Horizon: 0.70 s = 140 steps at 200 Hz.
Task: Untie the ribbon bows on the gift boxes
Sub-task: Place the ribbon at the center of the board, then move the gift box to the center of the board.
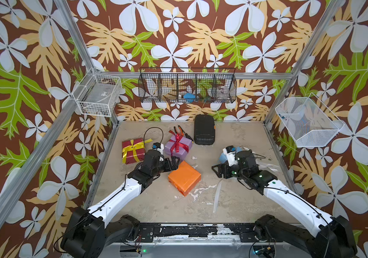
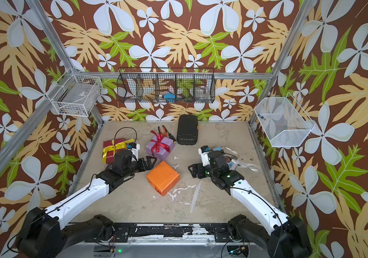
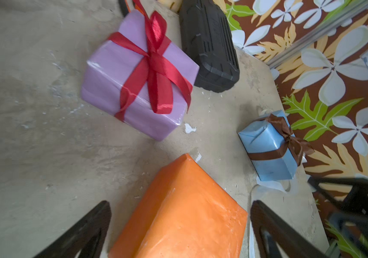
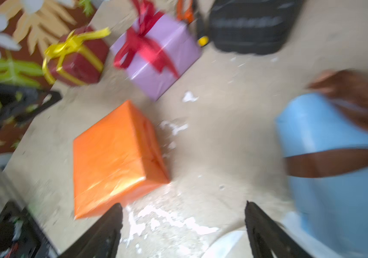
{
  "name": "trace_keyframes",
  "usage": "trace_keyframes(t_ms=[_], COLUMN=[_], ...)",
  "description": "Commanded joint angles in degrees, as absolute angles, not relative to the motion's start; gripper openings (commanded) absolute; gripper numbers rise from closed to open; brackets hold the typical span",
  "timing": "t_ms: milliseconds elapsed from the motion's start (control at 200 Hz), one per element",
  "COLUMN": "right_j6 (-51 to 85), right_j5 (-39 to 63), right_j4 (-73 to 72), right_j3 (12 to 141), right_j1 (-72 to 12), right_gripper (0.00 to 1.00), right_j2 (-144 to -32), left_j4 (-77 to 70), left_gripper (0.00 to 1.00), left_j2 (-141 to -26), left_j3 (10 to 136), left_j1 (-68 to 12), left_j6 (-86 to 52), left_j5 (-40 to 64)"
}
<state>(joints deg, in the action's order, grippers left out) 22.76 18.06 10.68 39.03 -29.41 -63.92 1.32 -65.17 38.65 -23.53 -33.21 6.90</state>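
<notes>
Jaws gape on both arms: left gripper (image 1: 177, 164) near the orange box (image 1: 184, 177), right gripper (image 1: 214, 171) empty.

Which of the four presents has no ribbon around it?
The orange box: its paper is bare. The lilac box wears a red bow, the dark red box a yellow bow, the light blue box a brown bow.

I see a case (image 1: 204, 129) standing at the table's (image 1: 156, 201) far edge with pliers (image 1: 179, 130) just beside it. A black rack (image 1: 187, 86) hangs on the back wall, and a left basket (image 1: 98, 98) and right basket (image 1: 308, 121) on the side walls.
</notes>
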Motion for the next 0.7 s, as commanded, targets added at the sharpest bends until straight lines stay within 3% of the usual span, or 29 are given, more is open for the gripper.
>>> trace_keyframes(t_ms=[0,170,400,696], right_j6=[28.91,29.97,31.63,29.34], right_j5=[24.55,24.58,20.02,18.22], right_j4=[-0.84,-8.05,-15.18,-14.54], right_j3=[35.93,36.73,41.25,58.76], right_j1=[-33.65,-40.49,-42.98,-52.50], right_gripper=[0.84,0.82,0.82,0.74], right_j2=[-67.07,-77.31,-89.82,-105.89], left_j4=[4.60,5.54,5.61,6.45], left_gripper=[1.00,1.00,1.00,1.00], left_j2=[-62.98,-58.99,-57.78,-55.67], left_j3=[38.51,36.80,36.65,37.84], left_j1=[-20.33,-14.63,-11.64,-11.63], left_j6=[-33.98,-34.10,-34.54,-34.12], left_j5=[7.38,9.85,12.43,10.67])
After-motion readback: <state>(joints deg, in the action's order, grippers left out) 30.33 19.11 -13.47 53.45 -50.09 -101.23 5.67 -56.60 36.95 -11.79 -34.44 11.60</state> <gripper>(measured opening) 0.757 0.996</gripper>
